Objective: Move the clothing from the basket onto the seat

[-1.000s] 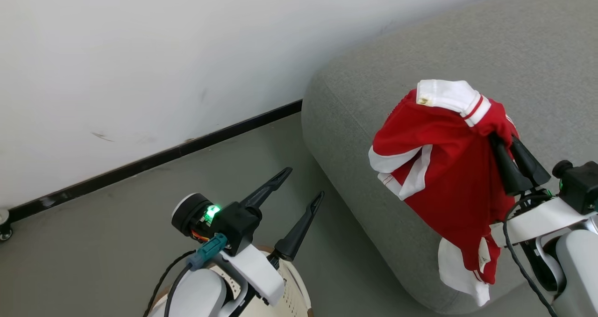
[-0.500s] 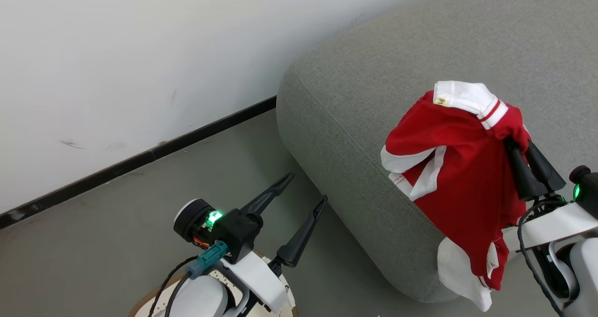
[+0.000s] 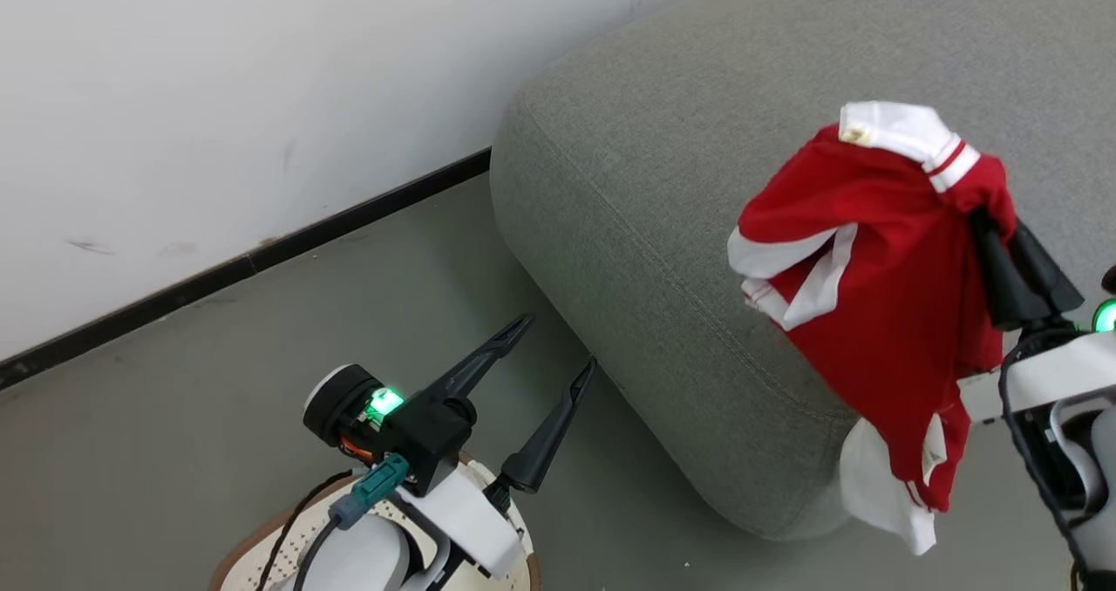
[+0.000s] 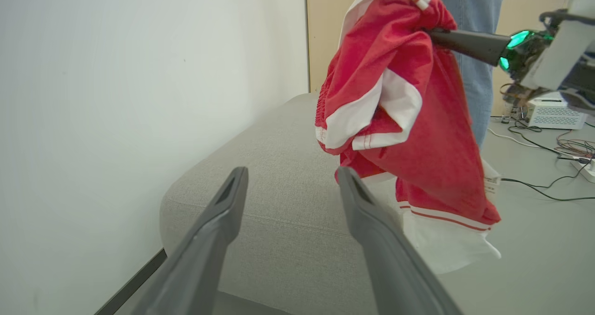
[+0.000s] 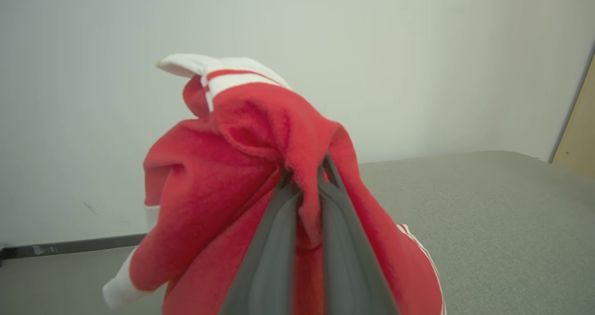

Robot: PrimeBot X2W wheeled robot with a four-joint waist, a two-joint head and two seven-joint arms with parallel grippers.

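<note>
Standing behind the red-and-white garment (image 4: 409, 120), a person's jeans leg (image 4: 474, 59) shows from the left wrist. The head view adds the basket (image 3: 248, 546) beneath the left gripper (image 3: 558, 343) — fingers wide apart, empty. The right gripper (image 3: 990, 225) is clamped on the garment, above the sofa's (image 3: 654, 181) end.

1. One red-and-white garment (image 3: 881, 312).
2. One seat (image 3: 645, 181), a grey sofa.
3. One basket (image 3: 247, 546), with part of its brown rim in view.
4. Two end effectors: the left end effector (image 3: 560, 341) and the right end effector (image 3: 996, 222), each with two dark fingers (image 4: 209, 240).
5. One person (image 4: 479, 50), seen as legs in blue jeans.
6. One white box (image 4: 555, 113) on the floor (image 3: 174, 417), among several cables (image 4: 534, 185); their number cannot be told.
</note>
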